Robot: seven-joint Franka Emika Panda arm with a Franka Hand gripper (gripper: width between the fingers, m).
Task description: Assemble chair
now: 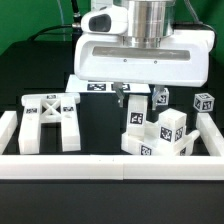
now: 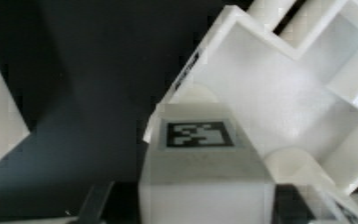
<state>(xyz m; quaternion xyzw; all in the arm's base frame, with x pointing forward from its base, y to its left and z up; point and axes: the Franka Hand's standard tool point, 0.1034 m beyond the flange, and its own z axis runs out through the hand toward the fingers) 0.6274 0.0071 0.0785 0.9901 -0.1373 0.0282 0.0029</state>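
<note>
My gripper (image 1: 135, 101) hangs over the cluster of white chair parts (image 1: 165, 135) at the exterior view's right. Its fingers (image 1: 120, 97) straddle the top of a white tagged block (image 1: 136, 121) standing at the cluster's left side. In the wrist view that block (image 2: 202, 150), with a square tag on its face, fills the gap in my gripper (image 2: 208, 205), and the dark fingers (image 2: 105, 203) sit against its sides. The X-braced frame (image 1: 50, 120) lies apart at the exterior view's left. The block is not lifted yet.
Long white border rails run along the front (image 1: 110, 166), the left (image 1: 8, 128) and the right (image 1: 212, 135). The marker board (image 1: 100, 86) lies at the back behind the gripper. Other chair parts (image 2: 318, 70) crowd close beside the held block.
</note>
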